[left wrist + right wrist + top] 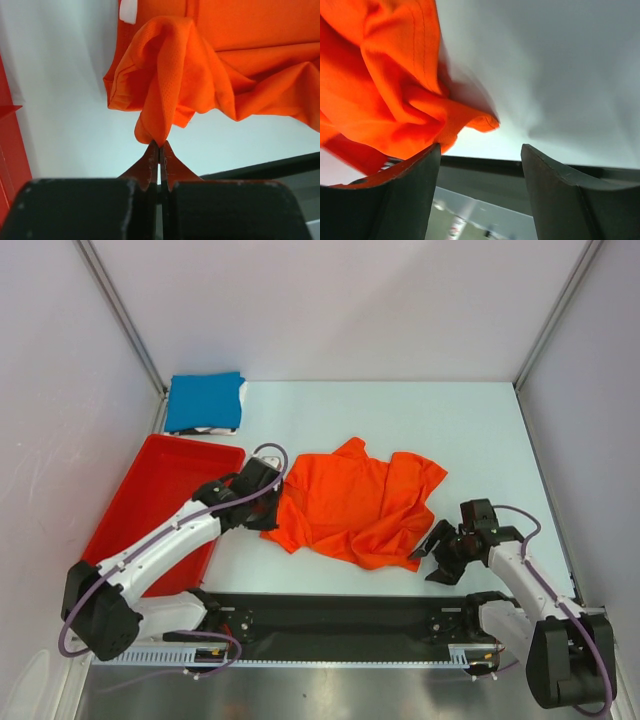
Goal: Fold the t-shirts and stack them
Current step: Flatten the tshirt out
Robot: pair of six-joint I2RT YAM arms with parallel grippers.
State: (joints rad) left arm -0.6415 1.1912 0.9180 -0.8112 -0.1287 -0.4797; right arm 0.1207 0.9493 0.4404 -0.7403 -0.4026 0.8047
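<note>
An orange t-shirt (355, 502) lies crumpled in the middle of the white table. My left gripper (268, 502) is at the shirt's left edge, shut on a pinch of the orange cloth (159, 100), which rises in a fold from the fingertips. My right gripper (437, 554) is open and empty beside the shirt's lower right corner; that corner (395, 95) lies just past its left finger. A folded blue t-shirt (204, 401) lies at the table's far left corner.
A red tray (135, 502) stands at the left, beside the left arm. A black strip (340, 615) runs along the table's near edge between the arm bases. Grey walls enclose the table.
</note>
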